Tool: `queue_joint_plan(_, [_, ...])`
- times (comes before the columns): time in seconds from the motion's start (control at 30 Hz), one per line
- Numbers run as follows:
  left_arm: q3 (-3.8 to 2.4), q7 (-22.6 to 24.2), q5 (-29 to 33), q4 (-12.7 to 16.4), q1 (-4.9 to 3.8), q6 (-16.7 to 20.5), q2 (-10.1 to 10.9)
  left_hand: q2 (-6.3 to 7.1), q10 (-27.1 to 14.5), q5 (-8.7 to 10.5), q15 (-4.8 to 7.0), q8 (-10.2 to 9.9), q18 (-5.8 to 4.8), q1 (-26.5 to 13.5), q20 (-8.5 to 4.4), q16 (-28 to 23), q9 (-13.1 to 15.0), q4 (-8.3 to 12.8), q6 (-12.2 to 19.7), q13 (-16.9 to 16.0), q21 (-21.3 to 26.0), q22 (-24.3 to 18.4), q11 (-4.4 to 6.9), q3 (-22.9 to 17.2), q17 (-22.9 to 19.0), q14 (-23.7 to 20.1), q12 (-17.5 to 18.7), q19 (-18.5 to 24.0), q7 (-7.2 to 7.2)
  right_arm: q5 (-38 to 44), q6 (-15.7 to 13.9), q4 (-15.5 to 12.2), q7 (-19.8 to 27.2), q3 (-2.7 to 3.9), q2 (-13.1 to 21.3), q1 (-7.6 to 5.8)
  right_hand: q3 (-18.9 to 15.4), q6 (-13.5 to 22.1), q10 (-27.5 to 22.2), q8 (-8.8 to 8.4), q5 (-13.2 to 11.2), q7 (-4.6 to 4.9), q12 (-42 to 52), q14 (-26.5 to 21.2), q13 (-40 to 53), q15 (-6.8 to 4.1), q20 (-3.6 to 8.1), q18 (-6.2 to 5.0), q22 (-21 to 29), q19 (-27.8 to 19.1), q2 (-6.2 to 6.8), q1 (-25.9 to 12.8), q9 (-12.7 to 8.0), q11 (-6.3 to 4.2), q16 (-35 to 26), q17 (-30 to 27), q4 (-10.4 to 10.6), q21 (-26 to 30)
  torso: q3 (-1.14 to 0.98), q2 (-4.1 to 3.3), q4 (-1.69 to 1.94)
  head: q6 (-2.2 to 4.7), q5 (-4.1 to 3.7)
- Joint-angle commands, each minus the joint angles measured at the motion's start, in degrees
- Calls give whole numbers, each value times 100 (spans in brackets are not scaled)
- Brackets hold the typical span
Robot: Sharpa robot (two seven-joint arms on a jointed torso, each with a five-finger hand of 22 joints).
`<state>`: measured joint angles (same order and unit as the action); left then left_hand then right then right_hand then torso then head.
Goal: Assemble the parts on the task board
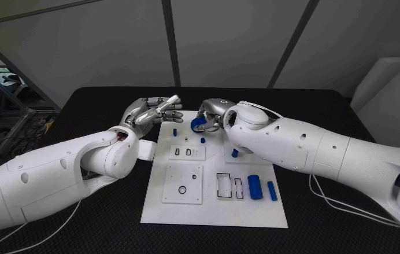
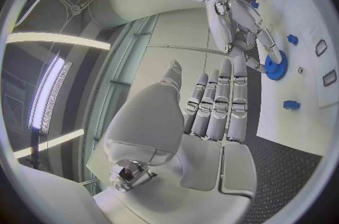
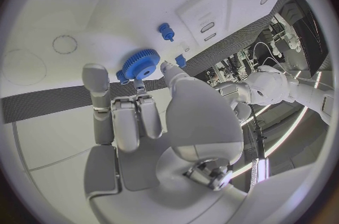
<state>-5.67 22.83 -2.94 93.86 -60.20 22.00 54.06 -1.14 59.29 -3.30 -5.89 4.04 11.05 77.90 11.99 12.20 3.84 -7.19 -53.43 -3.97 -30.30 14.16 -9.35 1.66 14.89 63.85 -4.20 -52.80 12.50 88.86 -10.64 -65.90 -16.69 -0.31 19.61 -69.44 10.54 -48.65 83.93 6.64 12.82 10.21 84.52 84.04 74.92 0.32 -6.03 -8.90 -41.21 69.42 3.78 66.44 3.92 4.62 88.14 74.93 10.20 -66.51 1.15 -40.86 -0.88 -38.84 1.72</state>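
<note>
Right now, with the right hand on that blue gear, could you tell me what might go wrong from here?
1. The right hand pinches the blue gear only at its rim with fingertips, so it could slip or tilt.
2. A small blue peg stands close by on the task board; the fingers might knock it.
3. The left hand hovers open nearby and could collide with the right.

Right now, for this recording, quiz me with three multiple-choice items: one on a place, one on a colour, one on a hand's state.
1. Where do the two loose cylinders lie on the task board?
A. near edge, right of the rectangular slot
B. far left corner
C. off the board

2. What colour is the gear?
A. grey
B. blue
C. white

3. What is the left hand doing?
A. holding the gear
B. pressing a peg
C. holding nothing

Answers: 1 A, the head view shows them there. 2 B, plainly blue at the right hand. 3 C, its fingers are bare.
</note>
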Motion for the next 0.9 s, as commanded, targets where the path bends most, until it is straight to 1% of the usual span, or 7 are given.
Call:
queue_joint_plan(0.03, [-6, 28, 0, 9, -12, 12, -2, -43, -9, 9, -41, -20, -75, -28, 8, -37, -10, 13, 0, 4, -22, 7, -29, 33, 7, 2, 15, 40, 33, -94, 142, 39, -77, -16, 18, 15, -34, 46, 165, -22, 16, 4, -28, 470, 826, 35, -54, 63, -3, -9, -32, -164, -4, 55, -7, 929, 178, -12, 1, 0, 5, -3, 4])
queue_joint_plan(0.23, [-6, 28, 0, 4, -12, 13, 2, -44, -13, 9, -43, -22, -75, -29, 9, -39, -10, 13, 4, 5, -24, 8, -31, 35, 9, 2, 17, 41, 35, -111, -22, 25, -64, -16, 53, 15, 8, 20, 189, 1, 117, 2, 1, 476, 862, 36, -57, 66, -33, 6, -37, -93, 6, 52, 3, 956, 186, -33, 0, 2, 3, -13, 9])
queue_joint_plan(0.5, [-6, 32, 0, 2, -12, 12, 7, -44, -13, 9, -43, -22, -75, -29, 9, -39, -10, 13, 5, 5, -24, 8, -31, 35, 10, 2, 17, 41, 36, -116, -234, -83, -27, -16, 130, 16, 91, -26, 211, 32, 194, -14, 24, 483, 892, 23, -48, 71, -67, 28, 5, 122, 11, 37, 15, 989, 53, -62, -1, 3, -1, -10, 6])
queue_joint_plan(0.6, [-6, 33, 0, 5, -12, 9, 12, -46, -15, 9, -44, -23, -75, -29, 9, -40, -10, 13, 7, 5, -26, 9, -32, 35, 12, 2, 18, 43, 36, -123, -698, -189, 62, -16, 227, 17, 171, -99, 226, 73, 212, -33, 40, 486, 912, 10, -38, 76, -103, 48, -14, 262, 21, 20, 20, 1004, -41, -85, 2, 2, 5, -8, -4])
queue_joint_plan(0.67, [-6, 34, 0, 7, -11, 6, 16, -46, -15, 9, -44, -23, -75, -29, 9, -40, -10, 13, 7, 5, -26, 9, -32, 35, 12, 2, 18, 43, 36, -166, -1050, -277, 175, -16, 320, 17, 280, -132, 233, 88, 107, -48, 45, 482, 921, -1, -27, 78, -104, 50, -58, 370, 19, 11, 15, 989, -108, -90, 4, 4, 4, -4, -7])
queue_joint_plan(0.77, [-6, 35, 0, 3, -11, 2, 25, -46, -15, 9, -44, -23, -75, -29, 9, -40, -10, 13, 7, 5, -26, 9, -32, 35, 12, 2, 18, 43, 36, -356, -1575, -484, 455, -15, 575, 18, 426, -142, 244, 86, 9, -44, 53, 474, 935, -11, -16, 75, -89, 42, -18, 555, 10, 2, 1, 950, -266, -86, 0, 12, -12, -2, 23])
queue_joint_plan(0.9, [-6, 34, 0, -5, -11, -5, 38, -49, -16, 8, -44, -23, -75, -28, 10, -41, -10, 14, 8, 5, -27, 10, -33, 35, 13, 2, 19, 44, 36, -908, -1756, -824, 915, -12, 1042, 19, 457, -127, 219, 68, 5, -41, 15, 459, 897, -10, -15, 64, -16, -2, 130, 655, 1, 7, -22, 887, -403, -49, 0, 8, -14, 13, 8])
